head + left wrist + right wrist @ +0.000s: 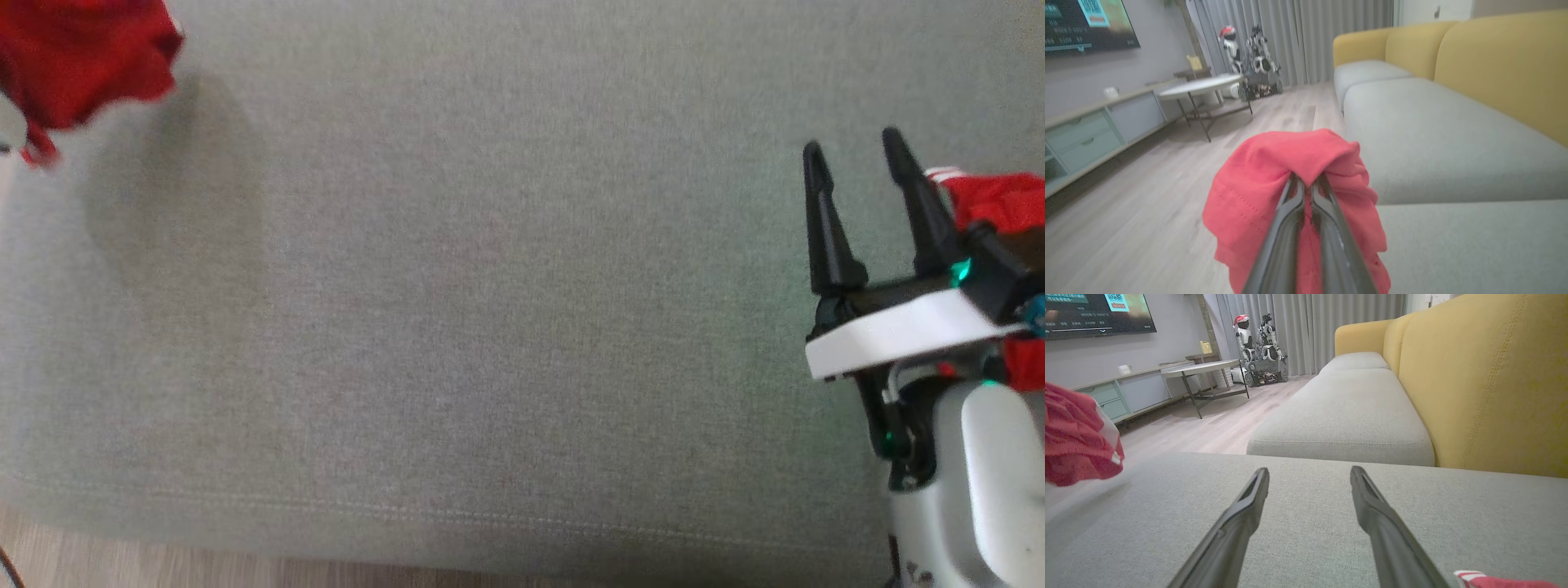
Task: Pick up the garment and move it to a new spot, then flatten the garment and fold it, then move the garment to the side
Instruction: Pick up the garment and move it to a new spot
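**A:** Starting at the left, where is the garment sitting?

**B:** The garment (82, 57) is hanging at the top left corner of the head view, lifted over the grey sofa seat (490, 310). The left gripper (1306, 179) is carrying it. Its jaws are pressing together on a pinched fold, and red fabric is draping down both sides of the fingers.

**A:** How is it going to handle?

**B:** I'm judging it light, soft and limp, since it is bunching rather than holding any shape. It is likely going to sag and twist on the way down. A single pinch is gathering it into a lump, so flattening is probably calling for a second hold at a hem or corner, well apart from the first.

**A:** And moving right?

**B:** The right gripper (851, 140) is pointing along the seat with its jaws standing wide apart, gripping nothing. Just beside it, at the right edge, a patch of red cloth (992, 200) with a white striped trim is lying on the cushion. It is a separate garment from the one in the left gripper.
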{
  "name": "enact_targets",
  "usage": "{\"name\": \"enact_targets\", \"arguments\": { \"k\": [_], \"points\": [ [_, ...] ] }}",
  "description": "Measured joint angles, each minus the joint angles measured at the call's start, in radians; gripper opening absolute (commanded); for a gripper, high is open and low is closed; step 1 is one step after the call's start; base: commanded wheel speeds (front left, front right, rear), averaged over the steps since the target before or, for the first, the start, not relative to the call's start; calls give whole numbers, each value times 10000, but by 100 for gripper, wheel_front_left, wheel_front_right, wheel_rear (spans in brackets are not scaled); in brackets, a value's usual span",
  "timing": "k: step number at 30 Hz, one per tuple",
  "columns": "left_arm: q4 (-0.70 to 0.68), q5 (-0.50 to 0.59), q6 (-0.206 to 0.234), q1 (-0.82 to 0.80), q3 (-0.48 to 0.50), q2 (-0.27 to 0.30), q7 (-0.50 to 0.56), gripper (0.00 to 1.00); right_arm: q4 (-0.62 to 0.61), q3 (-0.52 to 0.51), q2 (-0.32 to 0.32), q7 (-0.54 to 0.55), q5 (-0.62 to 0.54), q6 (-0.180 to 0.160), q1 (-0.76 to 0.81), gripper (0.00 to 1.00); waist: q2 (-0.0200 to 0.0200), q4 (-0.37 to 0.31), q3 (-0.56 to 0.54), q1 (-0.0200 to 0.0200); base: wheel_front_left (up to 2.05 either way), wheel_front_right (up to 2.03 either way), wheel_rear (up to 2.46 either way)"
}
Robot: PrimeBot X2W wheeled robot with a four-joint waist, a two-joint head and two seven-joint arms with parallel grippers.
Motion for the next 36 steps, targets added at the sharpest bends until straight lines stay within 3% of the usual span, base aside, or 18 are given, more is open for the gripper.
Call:
{"name": "enact_targets", "arguments": {
  "k": [5, 11, 16, 17, 20, 24, 27, 31, 36],
  "points": [
    [-2324, 385, 458, 908, 577, 171, -52, 0, 199, -29, 4, -140, 228, 0, 423, 100, 0, 53, -748, 0, 0, 0, 0],
    [-4936, 627, 1210, 4011, 723, 165, -71, 0, 456, -169, 10, -268, 527, 0, 1196, 100, 0, -10, -1743, 0, 0, 0, 0],
    [-7246, 311, 2414, 6866, 1062, 263, 232, 0, 675, -104, 17, -366, 644, 0, 1792, 100, 0, -224, -2541, 0, 0, 0, 0],
    [-8240, 111, 2894, 7910, 1352, 430, 397, 0, 704, -96, 17, -431, 690, 0, 1956, 100, 0, -370, -2783, -1, 0, 0, 0],
    [-9622, -98, 3638, 9346, 1755, 594, 708, 0, 721, -71, 21, -445, 727, 0, 2205, 100, 0, -653, -3004, -1, 0, 0, 0],
    [-11026, -165, 4263, 10737, 1965, 696, 997, 0, 732, -102, 21, -476, 861, 0, 2481, 100, 0, -905, -3133, -1, 0, 0, 0],
    [-11670, -188, 4477, 11164, 2010, 784, 1181, 0, 719, -90, 23, -485, 871, 0, 2510, 100, 1, -1021, -3113, -1, 0, 0, 0],
    [-12107, -153, 4451, 11171, 1693, 784, 1348, 0, 654, -21, 25, -489, 934, 0, 2508, 100, 0, -1199, -2981, -1, 0, 0, 0],
    [-12092, 67, 4034, 10382, 621, 341, 1476, 0, 591, 167, 29, -495, 976, 0, 2431, 100, 0, -1551, -2741, 0, 0, 0, 0]
  ]
}}
